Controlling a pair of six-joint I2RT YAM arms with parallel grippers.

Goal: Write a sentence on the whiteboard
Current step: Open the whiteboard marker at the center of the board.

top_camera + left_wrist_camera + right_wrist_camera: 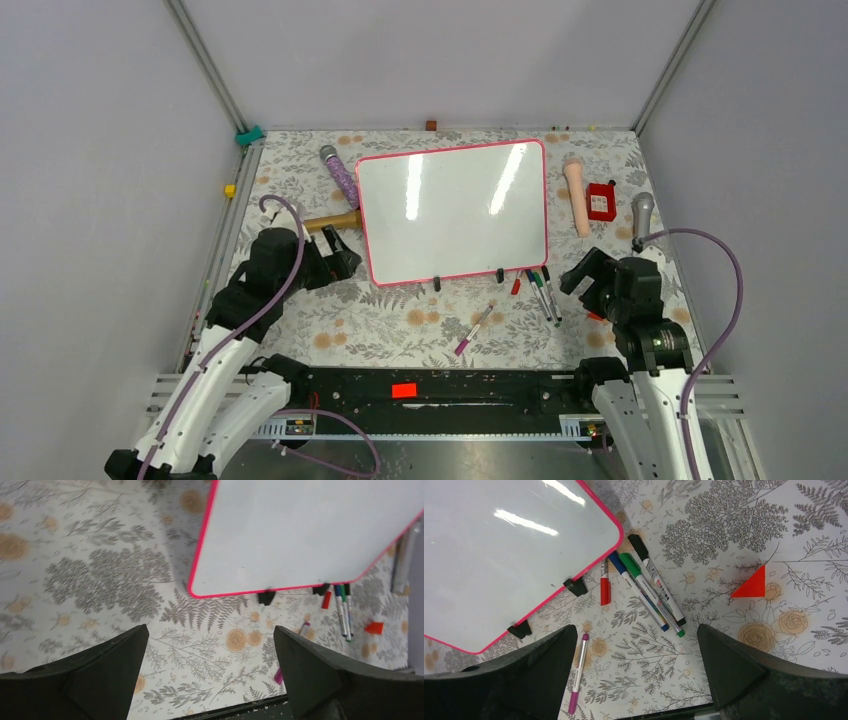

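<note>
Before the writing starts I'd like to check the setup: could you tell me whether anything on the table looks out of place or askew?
Nothing looks spilled or broken. The whiteboard lies slightly askew to the edges of the table. One purple marker lies alone, apart from the other markers bunched by the board's near right corner.

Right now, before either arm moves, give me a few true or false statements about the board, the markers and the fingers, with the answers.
1. The whiteboard is blank. True.
2. The right arm's fingers hold a marker. False: they stand open and empty.
3. The green marker lies between the blue marker and the black marker. True.
4. The magenta marker lies on the whiteboard. False: it lies on the floral table, apart from the board.
5. The left arm's fingers are shut. False: they stand open.
</note>
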